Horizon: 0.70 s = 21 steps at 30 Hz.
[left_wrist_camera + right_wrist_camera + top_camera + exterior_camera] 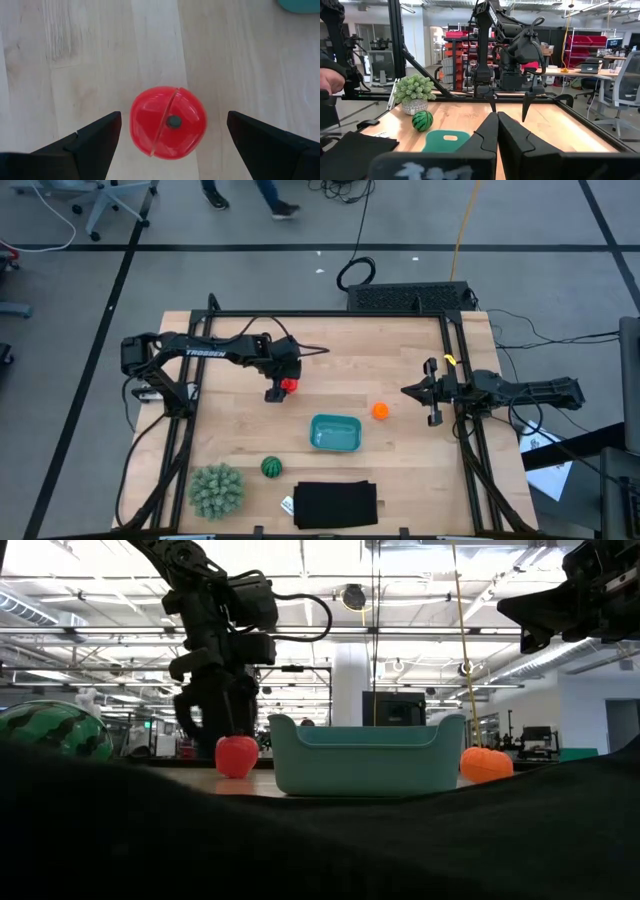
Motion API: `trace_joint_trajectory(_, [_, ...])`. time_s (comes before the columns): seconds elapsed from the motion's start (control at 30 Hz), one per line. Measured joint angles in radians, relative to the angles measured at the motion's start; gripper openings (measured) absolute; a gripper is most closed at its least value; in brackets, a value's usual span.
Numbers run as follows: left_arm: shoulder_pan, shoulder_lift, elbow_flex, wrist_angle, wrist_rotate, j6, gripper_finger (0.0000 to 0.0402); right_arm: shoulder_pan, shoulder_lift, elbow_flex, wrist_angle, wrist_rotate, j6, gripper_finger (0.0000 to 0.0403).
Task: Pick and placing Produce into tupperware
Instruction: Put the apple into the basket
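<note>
The red roundish fruit (168, 122) rests on the wooden table, its dark stem spot facing up. My left gripper (174, 119) is open and points down over it, with one finger on each side and a gap to each; in the high view the gripper (277, 391) stands beside the fruit (290, 385). The teal tupperware (335, 432) sits near the table's middle, with nothing showing inside it. The orange ball (380, 411) lies just to its right and the dark green striped ball (271, 467) to its near left. My right gripper (497, 131) is shut and waits above the right edge (430, 393).
A pale green potted plant (216, 490) stands at the near left corner, and a flat black rectangle (335, 505) lies along the near edge. A black frame rail (330, 315) borders the far side. Bare wood lies between the red fruit and the tupperware.
</note>
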State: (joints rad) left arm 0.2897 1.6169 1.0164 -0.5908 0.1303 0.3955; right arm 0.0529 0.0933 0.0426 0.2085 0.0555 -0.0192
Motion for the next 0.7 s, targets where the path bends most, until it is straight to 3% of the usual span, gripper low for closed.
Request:
trace_joint_trajectory(0.43, [0.000,0.001,0.000,0.006,-0.003,-0.045,0.0370,0.000,0.000,0.000,0.000,0.000,0.008,0.0000])
trace_joint_trajectory(0.7, [0.000,0.077,-0.001,0.020,-0.002,-0.061,0.0370,0.000,0.000,0.000,0.001,0.000,0.008,0.0000])
